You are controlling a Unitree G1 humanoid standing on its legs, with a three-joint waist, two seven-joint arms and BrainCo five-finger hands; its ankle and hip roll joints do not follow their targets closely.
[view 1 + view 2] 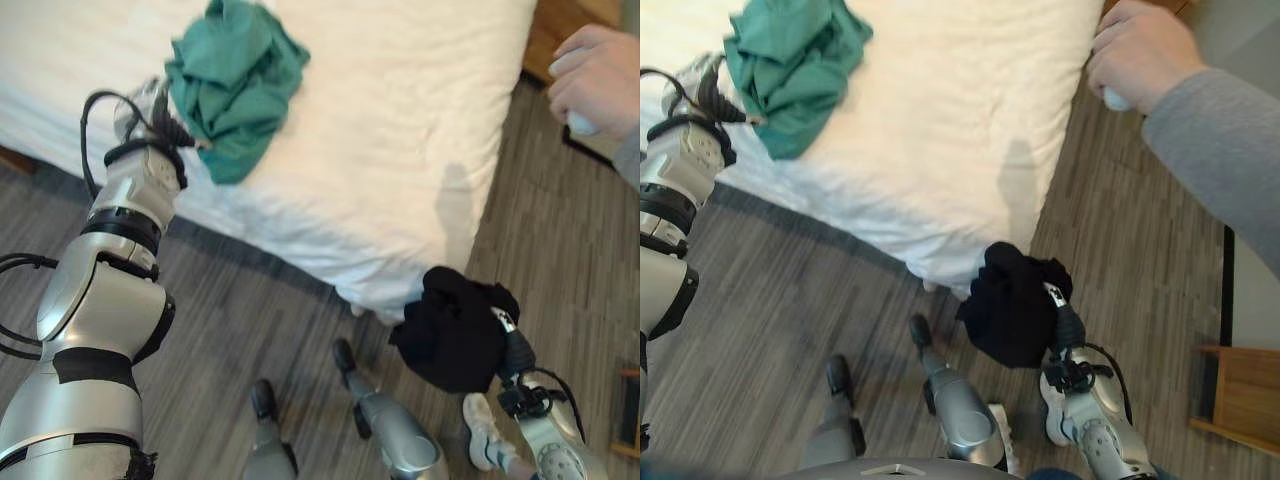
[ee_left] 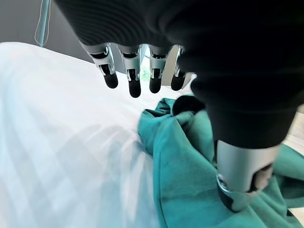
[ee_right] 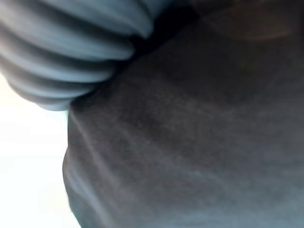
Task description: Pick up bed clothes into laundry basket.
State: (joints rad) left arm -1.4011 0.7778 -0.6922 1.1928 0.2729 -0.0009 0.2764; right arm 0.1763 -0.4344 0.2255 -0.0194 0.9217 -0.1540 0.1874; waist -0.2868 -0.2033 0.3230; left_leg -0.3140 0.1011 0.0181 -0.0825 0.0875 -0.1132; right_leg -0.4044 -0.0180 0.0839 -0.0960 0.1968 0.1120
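Evidently we hold the black garment (image 1: pixel 455 330) bunched in our right robot hand (image 1: pixel 512 352) at lower right, freeing our wide-open left robot hand (image 2: pixel 137 76) for the green shirt (image 1: pixel 235 75) at upper left on the bed (image 1: pixel 400 150).

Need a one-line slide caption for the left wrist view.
Left hand, fingers straight, over the white bed, thumb at the crumpled green garment.

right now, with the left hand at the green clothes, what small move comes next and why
Probably lower the left hand and curl its fingers into the crumpled green garment on the white bed: its fingers hang straight just above the cloth, holding nothing, while black clothing covers the right hand.
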